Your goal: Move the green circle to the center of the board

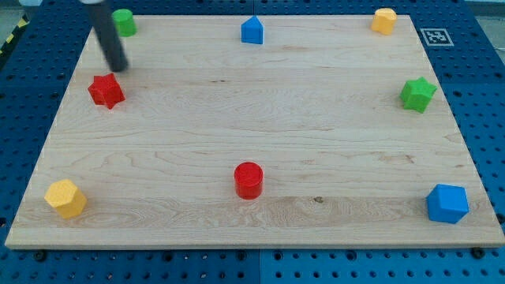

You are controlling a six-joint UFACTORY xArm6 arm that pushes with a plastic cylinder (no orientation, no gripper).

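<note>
The green circle (pixel 124 22) stands at the board's top left corner. My tip (pixel 118 69) rests on the board just below it and slightly to the left, apart from it. The dark rod rises from the tip toward the view's top left. A red star (pixel 106 91) lies just below and left of my tip, close but not touching.
The wooden board (pixel 260 118) also holds a blue house-shaped block (pixel 252 30) at top middle, a yellow block (pixel 384 20) at top right, a green star (pixel 417 94) at right, a blue block (pixel 447 203) at bottom right, a red cylinder (pixel 248 180) at bottom middle, and a yellow block (pixel 65 197) at bottom left.
</note>
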